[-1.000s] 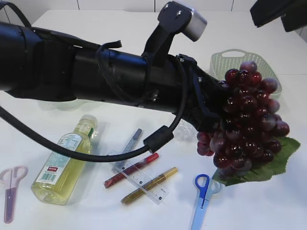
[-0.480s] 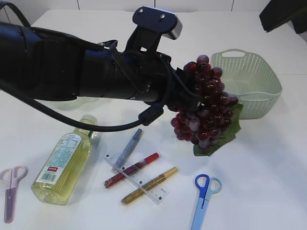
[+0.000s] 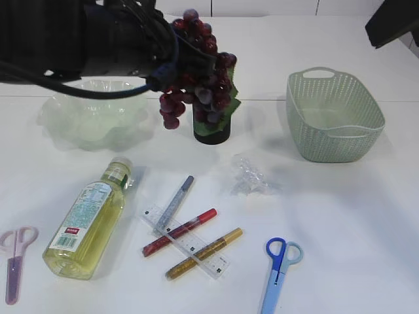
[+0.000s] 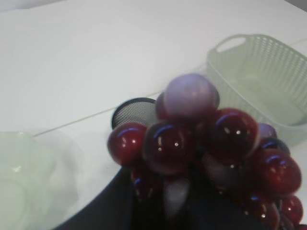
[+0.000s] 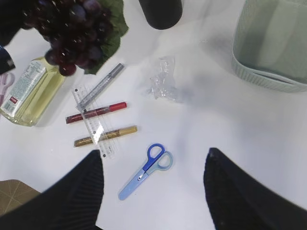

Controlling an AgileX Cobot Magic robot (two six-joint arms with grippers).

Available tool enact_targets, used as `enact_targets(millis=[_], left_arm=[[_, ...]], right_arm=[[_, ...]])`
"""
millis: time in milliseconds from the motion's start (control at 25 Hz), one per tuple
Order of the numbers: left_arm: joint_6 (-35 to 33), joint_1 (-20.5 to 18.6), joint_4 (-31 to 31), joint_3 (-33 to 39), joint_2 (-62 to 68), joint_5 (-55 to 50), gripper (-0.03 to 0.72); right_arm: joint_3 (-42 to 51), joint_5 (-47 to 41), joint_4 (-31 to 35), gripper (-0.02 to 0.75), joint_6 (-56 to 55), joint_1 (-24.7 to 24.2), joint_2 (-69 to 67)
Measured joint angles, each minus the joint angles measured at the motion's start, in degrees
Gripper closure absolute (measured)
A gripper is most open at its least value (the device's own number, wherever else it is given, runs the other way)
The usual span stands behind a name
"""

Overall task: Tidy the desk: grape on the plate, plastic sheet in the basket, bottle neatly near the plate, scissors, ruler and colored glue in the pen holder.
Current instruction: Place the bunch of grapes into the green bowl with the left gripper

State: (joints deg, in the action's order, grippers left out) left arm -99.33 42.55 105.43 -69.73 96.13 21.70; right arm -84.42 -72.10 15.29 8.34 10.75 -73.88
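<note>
Grapes: bunch of dark red plastic grapes with a green leaf [image 3: 196, 72], held in the air by the left end effector [image 4: 168, 211], far left of centre, in front of the black mesh pen holder [image 3: 211, 133] and just right of the plate.
Left end effector: narrowly closed on the grapes; its fingers are hidden behind the fruit in the wrist view.
Right end effector: [image 5: 153, 187] jaws wide apart, holding nothing, above the near worktop.
Plate: translucent pale green wavy-edged plate [image 3: 91, 124], far left on the white worktop [image 3: 353, 216], nothing on it.
Basket: pale green perforated plastic basket [image 3: 334, 114], far right.
Plastic sheet: crumpled clear plastic sheet [image 3: 250, 178], centre, between pen holder and basket.
Bottle: yellow-liquid plastic bottle [image 3: 88, 219], lying on its side, near left.
Glue and ruler: silver [image 3: 175, 201], red [image 3: 180, 231] and gold [image 3: 204, 252] glitter glue tubes lie across a clear ruler [image 3: 186, 243], near centre.
Scissors: blue-handled pair [image 3: 278, 268], near right; pink-handled pair [image 3: 14, 261], near left edge.
</note>
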Motion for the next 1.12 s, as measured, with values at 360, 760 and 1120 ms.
enact_targets(millis=[360, 760, 1120], left_arm=[[0.0, -9.14, 0.74, -3.37, -1.43, 2.57, 0.549], [0.0, -23.83, 0.74, -3.91, -1.54, -5.83, 0.549], [0.0, -32.08, -0.15, -5.14, 5.09, -15.29, 0.549]], right_arm=[[0.0, 0.0, -0.37, 0.226, -0.09, 0.0, 0.0], [0.0, 0.0, -0.37, 0.226, -0.09, 0.0, 0.0], [0.0, 0.0, -0.37, 0.226, -0.09, 0.0, 0.0]])
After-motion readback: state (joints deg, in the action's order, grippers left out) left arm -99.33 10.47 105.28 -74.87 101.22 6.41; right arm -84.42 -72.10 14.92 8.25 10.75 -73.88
